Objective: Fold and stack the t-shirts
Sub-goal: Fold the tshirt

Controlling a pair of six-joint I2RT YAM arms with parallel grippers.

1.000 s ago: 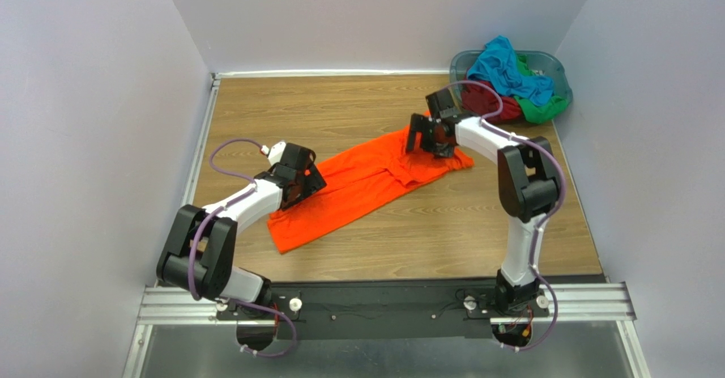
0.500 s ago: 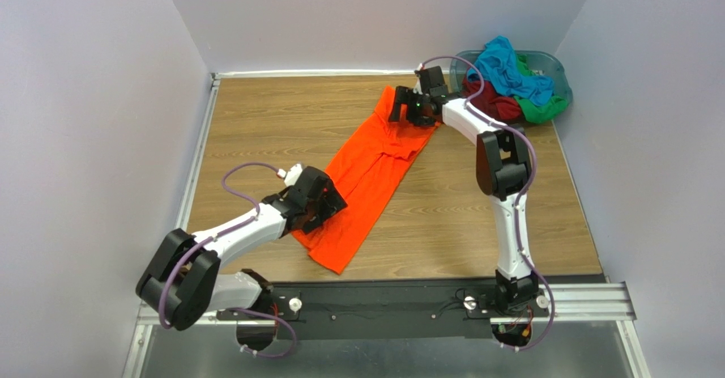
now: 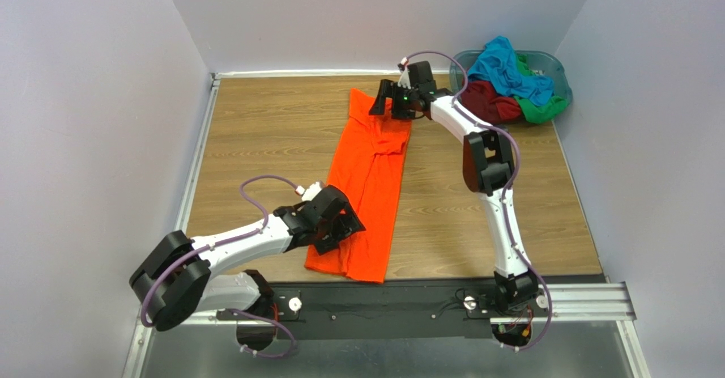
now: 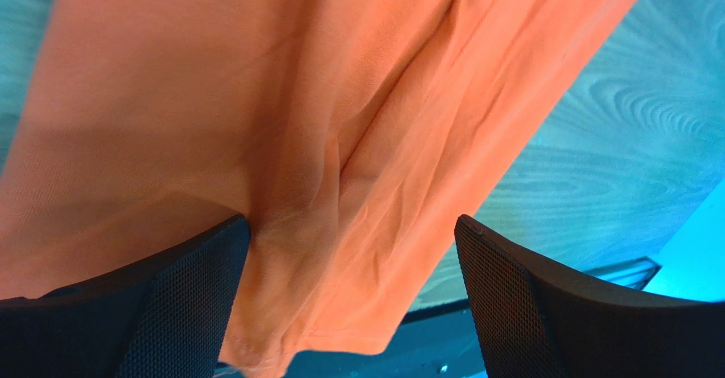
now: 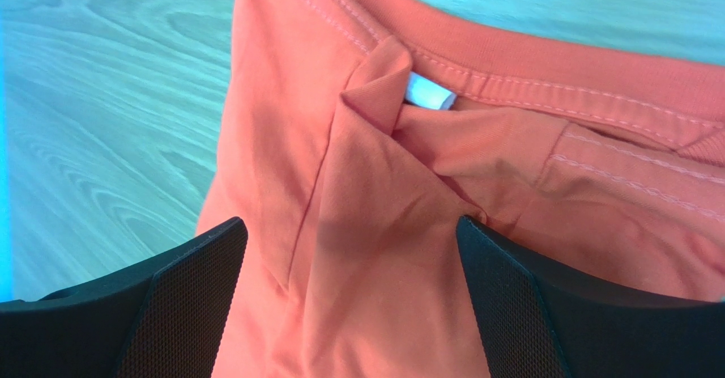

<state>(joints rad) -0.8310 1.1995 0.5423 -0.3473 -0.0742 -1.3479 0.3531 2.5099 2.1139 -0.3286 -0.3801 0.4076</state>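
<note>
Swung upright in frame, your orange t-shirt [image 3: 368, 170] runs from spread right tool [image 3: 390, 106] above to spread left tool [image 3: 345, 227] below.

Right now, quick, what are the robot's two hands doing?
Left gripper: open, jaws wide over the orange t-shirt.
Right gripper: open, wide over its collar.

You see four t-shirts: one orange t-shirt [image 3: 366, 187], one turquoise t-shirt [image 3: 508, 68], one dark red t-shirt [image 3: 487, 102] and one green t-shirt [image 3: 545, 108]. You have one basket [image 3: 559, 70], holding three of them, and one table [image 3: 272, 123]. You count two claws: the left claw [image 3: 347, 227] and the right claw [image 3: 385, 104].
</note>
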